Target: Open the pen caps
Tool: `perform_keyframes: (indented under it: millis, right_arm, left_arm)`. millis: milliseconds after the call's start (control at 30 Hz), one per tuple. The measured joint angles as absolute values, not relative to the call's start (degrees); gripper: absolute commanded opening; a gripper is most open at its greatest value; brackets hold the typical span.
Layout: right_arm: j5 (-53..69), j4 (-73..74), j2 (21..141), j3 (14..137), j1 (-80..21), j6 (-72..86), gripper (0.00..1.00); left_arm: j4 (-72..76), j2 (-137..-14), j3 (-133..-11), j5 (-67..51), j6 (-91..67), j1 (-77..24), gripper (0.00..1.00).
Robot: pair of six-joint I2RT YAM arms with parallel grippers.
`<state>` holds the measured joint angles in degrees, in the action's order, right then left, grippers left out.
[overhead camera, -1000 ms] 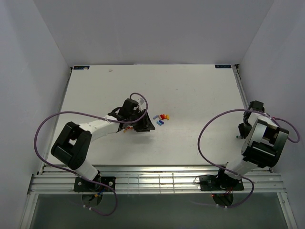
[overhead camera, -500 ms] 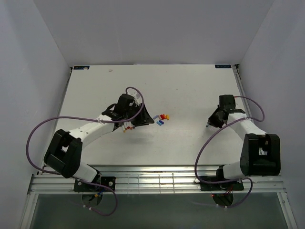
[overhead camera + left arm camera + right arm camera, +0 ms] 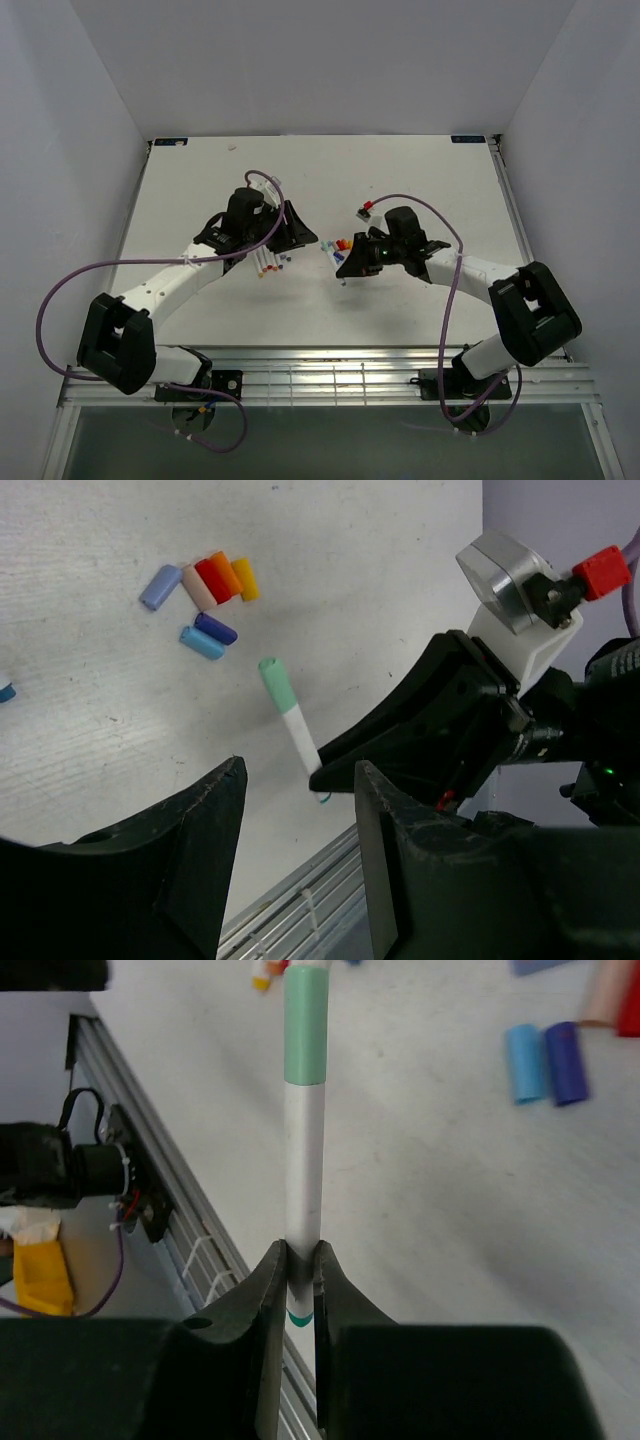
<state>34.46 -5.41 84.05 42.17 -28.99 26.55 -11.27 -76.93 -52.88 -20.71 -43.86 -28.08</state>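
Swung in from the right side to mid-table within the last second: right gripper (image 3: pixel 300 1260), pinched shut on the tail of a white pen (image 3: pixel 304 1160). Green cap (image 3: pixel 305 1025) still seated on the free end, pointing towards the left gripper (image 3: pixel 298 236). Shifted a little farther and spread wider over the same second, now part open with nothing held, the capped end lying in line with the gap between its fingers. Judged as set up for the pull: close on the cap, draw apart.

Loose caps (image 3: pixel 205 585) clustered just far of the pen; uncapped pens (image 3: pixel 270 265) near the left gripper. Well apart from every edge of the table (image 3: pixel 420 180) and from the near rail (image 3: pixel 350 385); plenty of room left and right for separating.
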Motion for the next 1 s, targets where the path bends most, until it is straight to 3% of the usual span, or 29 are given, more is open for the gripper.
perform_keyframes:
  millis: [167, 567, 667, 800, 900, 1000]
  right_arm:
    - [37.9, -12.3, 86.0, 42.2, -36.1, 29.5, 0.08]
    - [38.5, -18.0, 86.8, 44.7, -39.5, 33.0, 0.08]
    - [38.4, -18.2, 86.8, 44.7, -40.0, 33.2, 0.08]
    - [38.3, -18.2, 87.0, 44.7, -40.6, 33.5, 0.08]
    - [38.1, -18.8, 87.9, 44.7, -41.3, 33.5, 0.08]
    - [38.5, -19.6, 89.0, 45.1, -41.3, 33.6, 0.28]
  left_arm:
    - [-11.6, -77.1, -50.3, -20.8, -44.0, -28.1, 0.58]
    - [-12.0, -77.0, -49.1, -19.9, -43.9, -28.1, 0.54]
    - [-12.0, -77.0, -49.1, -19.7, -44.0, -28.1, 0.47]
    - [-11.8, -77.0, -49.1, -19.5, -44.5, -28.1, 0.14]
    - [-11.6, -76.9, -49.2, -20.0, -44.8, -28.4, 0.01]
    - [-11.9, -76.9, -49.2, -19.9, -44.7, -28.3, 0.0]
